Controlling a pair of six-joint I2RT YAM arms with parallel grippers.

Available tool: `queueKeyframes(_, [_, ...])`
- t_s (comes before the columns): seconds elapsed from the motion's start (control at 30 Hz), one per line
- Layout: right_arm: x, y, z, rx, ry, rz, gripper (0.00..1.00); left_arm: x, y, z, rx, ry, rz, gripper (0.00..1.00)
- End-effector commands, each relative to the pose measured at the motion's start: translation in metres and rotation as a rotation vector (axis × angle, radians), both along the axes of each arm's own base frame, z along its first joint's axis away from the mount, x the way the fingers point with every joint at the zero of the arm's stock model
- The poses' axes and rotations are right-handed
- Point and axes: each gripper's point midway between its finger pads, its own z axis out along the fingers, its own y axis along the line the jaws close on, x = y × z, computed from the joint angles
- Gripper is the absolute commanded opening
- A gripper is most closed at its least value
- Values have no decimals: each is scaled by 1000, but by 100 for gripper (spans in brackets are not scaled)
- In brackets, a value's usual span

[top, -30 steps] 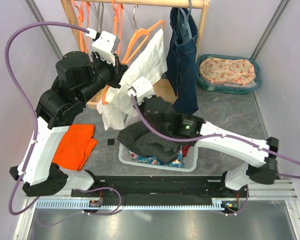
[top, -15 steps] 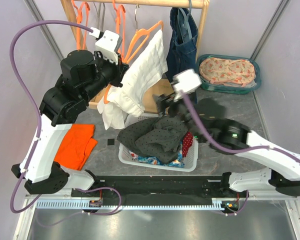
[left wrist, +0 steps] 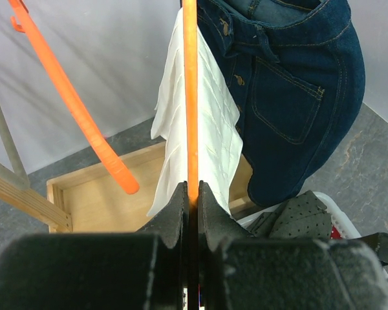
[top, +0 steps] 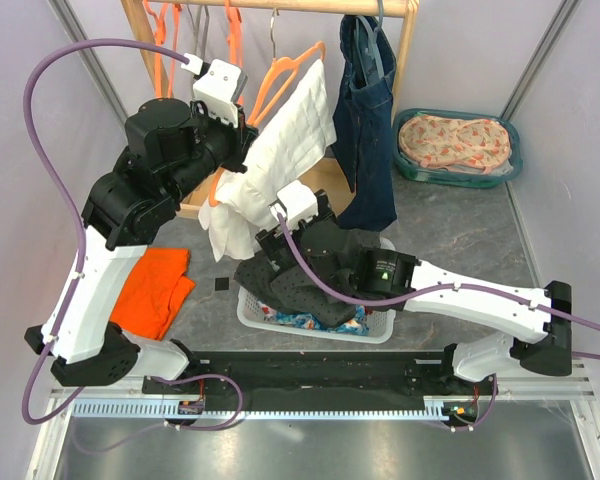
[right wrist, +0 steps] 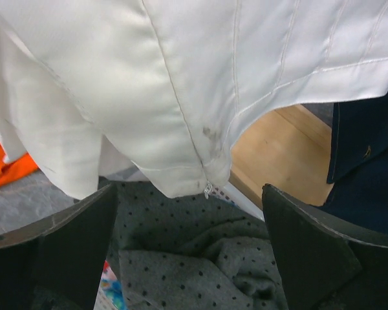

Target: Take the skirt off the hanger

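Left gripper: clamped tight on the orange hanger
Right gripper: jaws wide apart, empty, facing the skirt's lower hem
White skirt: draped on the hanger, hanging over the grey dotted cloth in the basket
Denim garment: hanging just beside the skirt

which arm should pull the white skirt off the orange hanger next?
Right. The right tool is open right at the hem of the white pleated fabric skirt, so it looks free to grip and pull. The left tool is shut on the orange plastic hanger, bracing it.
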Motion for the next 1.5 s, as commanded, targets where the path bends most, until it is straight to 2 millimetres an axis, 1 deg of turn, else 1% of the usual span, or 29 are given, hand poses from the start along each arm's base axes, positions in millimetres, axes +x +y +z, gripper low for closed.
queueKeyframes(0.0, [1,6,24,111,-55,-51,98,-4,4,46,-107,-123,6,2])
queueKeyframes(0.1, [1,17,16,89,-70,-56,98,-5,4,48,-110,-127,4,2])
queueKeyframes(0.13, [2,24,7,65,-67,-59,98,-5,5,50,-113,-130,4,2])
queueKeyframes(0.2, [7,34,-2,39,-66,-67,98,-6,5,52,-118,-136,3,2])
queueKeyframes(0.27, [10,38,-5,33,-76,-91,98,-5,5,55,-123,-142,4,2])
queueKeyframes(0.33, [19,33,-4,20,-116,-172,98,-6,5,57,-125,-144,1,2])
queueKeyframes(0.37, [26,27,0,27,-151,-233,98,-6,4,56,-124,-143,0,2])
queueKeyframes(0.4, [28,24,1,22,-163,-256,98,-7,5,56,-123,-145,-2,2])
queueKeyframes(0.43, [31,22,7,39,-184,-287,98,-7,5,56,-123,-145,-2,2])
queueKeyframes(0.47, [33,20,6,26,-198,-307,97,-7,5,56,-120,-145,-2,2])
queueKeyframes(0.53, [36,12,16,14,-240,-359,95,-8,6,55,-119,-144,0,2])
queueKeyframes(0.6, [36,3,23,-35,-280,-399,94,-7,5,53,-114,-140,-2,2])
queueKeyframes(0.67, [35,-2,35,-18,-307,-428,93,-8,6,53,-115,-141,-2,2])
queueKeyframes(0.8, [31,-4,48,-6,-333,-422,90,-6,4,49,-111,-131,-2,2])
queueKeyframes(0.83, [31,-3,49,-3,-338,-420,87,-6,4,48,-110,-130,-2,2])
queueKeyframes(0.87, [31,-2,51,1,-340,-413,74,-5,4,47,-108,-128,-2,2])
queueKeyframes(0.93, [28,0,53,0,-342,-402,54,-5,3,45,-106,-126,-3,2])
queueKeyframes(0.97, [26,1,57,3,-345,-396,32,-6,3,44,-105,-122,-3,2])
queueKeyframes(1.0, [26,-1,59,5,-347,-400,19,-4,3,41,-95,-120,1,2])
queueKeyframes(1.07, [24,-10,73,-5,-363,-417,0,-3,4,39,-89,-116,8,2])
queueKeyframes(1.1, [19,-13,81,0,-373,-420,0,0,5,35,-83,-109,21,2])
queueKeyframes(1.13, [17,-21,95,37,-385,-440,0,1,5,33,-80,-106,27,2])
queueKeyframes(1.2, [6,-42,125,29,-422,-461,0,7,6,24,-66,-94,56,2])
queueKeyframes(1.23, [0,-62,154,122,-426,-490,0,10,5,22,-62,-92,63,2])
queueKeyframes(1.3, [-11,-84,186,166,-443,-493,0,16,6,15,-40,-85,87,2])
queueKeyframes(1.33, [-19,-110,215,254,-440,-500,0,19,5,14,-35,-87,92,2])
queueKeyframes(1.4, [-31,-135,241,323,-442,-481,0,23,6,14,-25,-93,107,2])
queueKeyframes(1.43, [-36,-164,258,414,-431,-496,0,25,6,14,-23,-99,114,2])
queueKeyframes(1.47, [-39,-176,264,457,-426,-497,0,27,8,15,-21,-103,132,2])
